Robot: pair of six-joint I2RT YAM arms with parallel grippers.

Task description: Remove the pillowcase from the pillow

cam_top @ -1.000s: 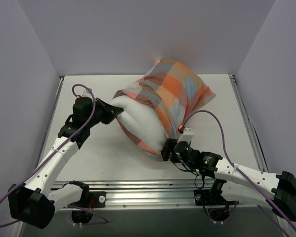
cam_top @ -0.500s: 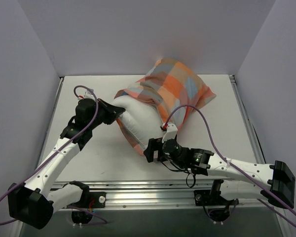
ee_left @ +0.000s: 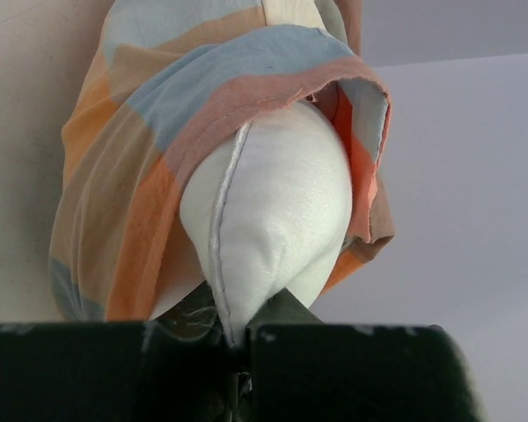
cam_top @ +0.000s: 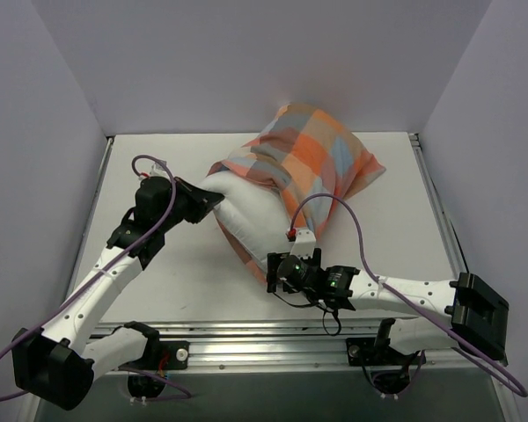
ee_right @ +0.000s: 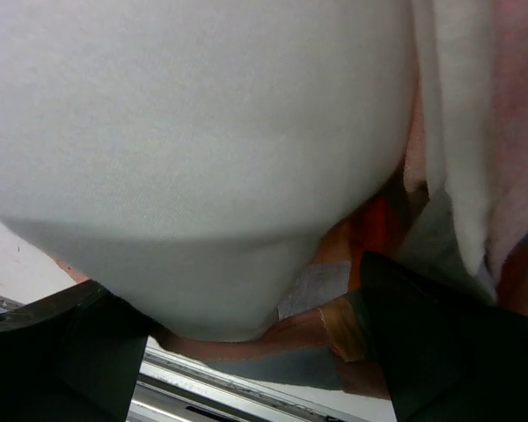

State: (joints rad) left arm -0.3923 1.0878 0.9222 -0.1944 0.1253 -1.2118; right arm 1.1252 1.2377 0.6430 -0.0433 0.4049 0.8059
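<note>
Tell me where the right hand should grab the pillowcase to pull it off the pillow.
Grip the pillowcase by its loose hem, bunched under the bared white pillow at the near, open end. Bring the open right hand in low from the near side: the left hand pinches the pillow's corner, so the hem is the free fold.

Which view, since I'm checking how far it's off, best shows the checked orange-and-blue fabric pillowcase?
Top external: nearly all the checked orange-and-blue fabric pillowcase shows, bunched over the far end of the plump white pillow. Left wrist shows only its open hem around the pillow's tip; right wrist only a crumpled strip beneath the pillow.
</note>
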